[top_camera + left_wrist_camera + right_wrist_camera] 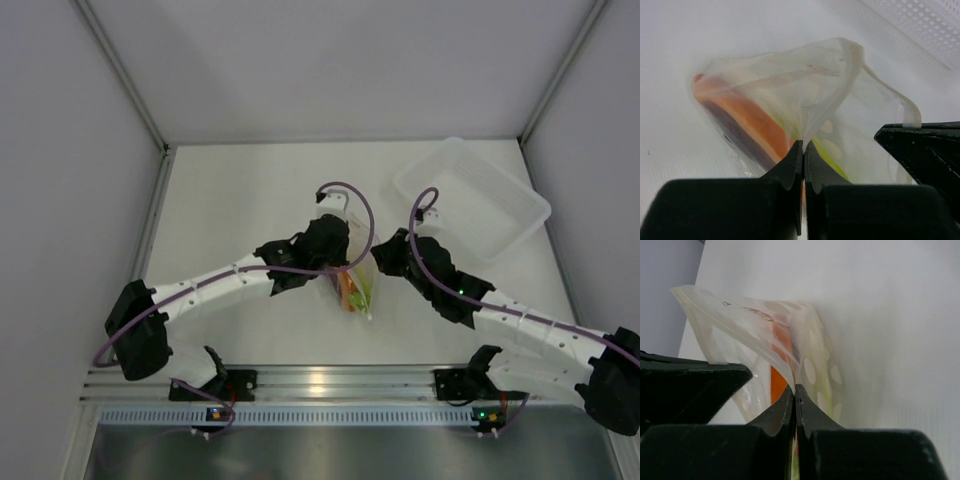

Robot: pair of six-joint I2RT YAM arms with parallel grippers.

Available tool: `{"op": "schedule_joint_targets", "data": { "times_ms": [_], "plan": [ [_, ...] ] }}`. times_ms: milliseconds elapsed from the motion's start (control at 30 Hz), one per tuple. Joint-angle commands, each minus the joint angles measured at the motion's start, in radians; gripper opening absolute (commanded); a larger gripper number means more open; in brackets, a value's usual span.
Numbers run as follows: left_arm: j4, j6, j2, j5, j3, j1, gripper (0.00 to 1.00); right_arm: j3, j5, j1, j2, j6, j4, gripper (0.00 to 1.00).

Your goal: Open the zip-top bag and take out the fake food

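The clear zip-top bag (356, 287) hangs between my two grippers above the table's middle. The orange and dark-red wedge (742, 120) and the green-yellow stalk (832, 159) are inside it. My left gripper (803, 145) is shut on one wall of the bag (805, 90) near its top edge. My right gripper (794, 388) is shut on the opposite wall of the bag (765, 335). The orange wedge (779, 375) shows through the plastic there. In the top view the left gripper (335, 262) and right gripper (378, 262) flank the bag's mouth, which is pulled apart.
A rigid translucent rectangular tray (473, 200) stands at the back right, its perforated wall showing in the left wrist view (920, 22). White enclosure walls bound the table at the back and sides. A metal rail (340, 382) runs along the near edge.
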Motion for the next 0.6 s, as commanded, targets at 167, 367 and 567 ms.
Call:
{"op": "schedule_joint_targets", "data": {
  "times_ms": [167, 367, 567],
  "plan": [
    [-0.147, 0.106, -0.04, 0.068, 0.14, 0.05, 0.0, -0.048, -0.018, -0.069, -0.107, -0.183, -0.15, 0.0],
    [-0.21, 0.103, -0.077, 0.065, 0.147, 0.055, 0.0, -0.092, 0.096, -0.079, -0.117, -0.174, -0.287, 0.0],
    [-0.211, 0.057, -0.083, 0.181, 0.134, 0.053, 0.0, -0.082, -0.052, -0.078, -0.14, -0.207, -0.232, 0.0]
  ]
}}
